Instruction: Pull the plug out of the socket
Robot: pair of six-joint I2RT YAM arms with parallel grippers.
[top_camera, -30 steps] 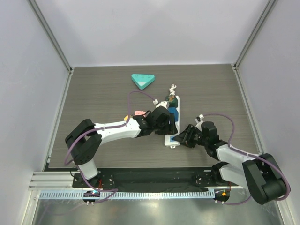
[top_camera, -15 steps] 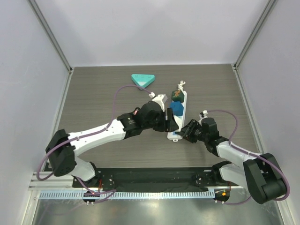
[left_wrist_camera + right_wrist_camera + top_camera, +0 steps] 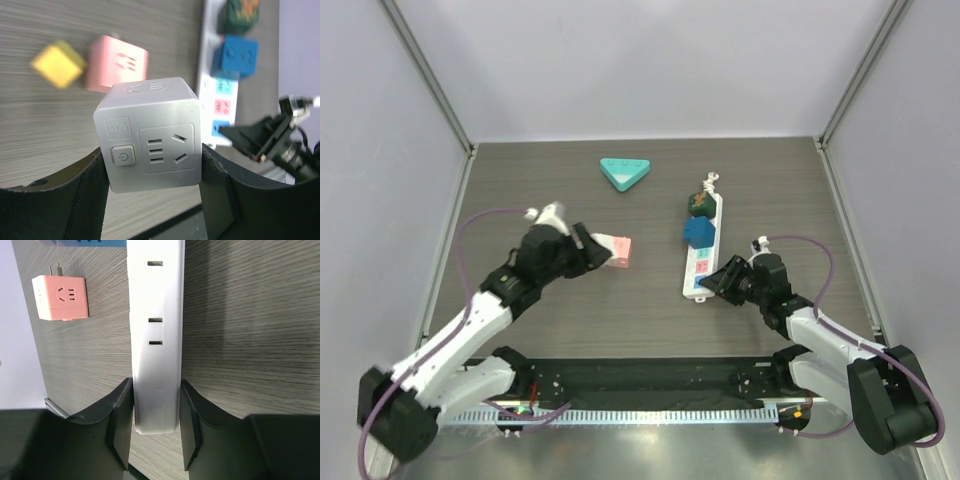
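The white power strip (image 3: pixel 704 248) lies right of centre, its knotted cord at the far end. A dark green plug (image 3: pixel 700 204) and a blue plug (image 3: pixel 698 232) sit in it. My right gripper (image 3: pixel 716 281) is shut on the strip's near end; the right wrist view shows the strip (image 3: pixel 155 330) squeezed between both fingers of that gripper (image 3: pixel 156 407). My left gripper (image 3: pixel 588 248) is left of the strip, well apart from it. It is shut on a grey cube plug (image 3: pixel 150 132) with a power button, held above the table by the left gripper (image 3: pixel 154 167).
A pink cube adapter (image 3: pixel 618 250) lies on the table just beyond my left gripper, and also shows in the right wrist view (image 3: pixel 61 297). A yellow cube (image 3: pixel 57 70) lies beside it. A teal triangular block (image 3: pixel 624 171) sits at the back. Grey walls enclose the table.
My left arm has drawn back to the left from over the strip, with the grey cube plug in its fingers. The strip shifted a little farther and rightward. The right gripper stays on the strip's near end.
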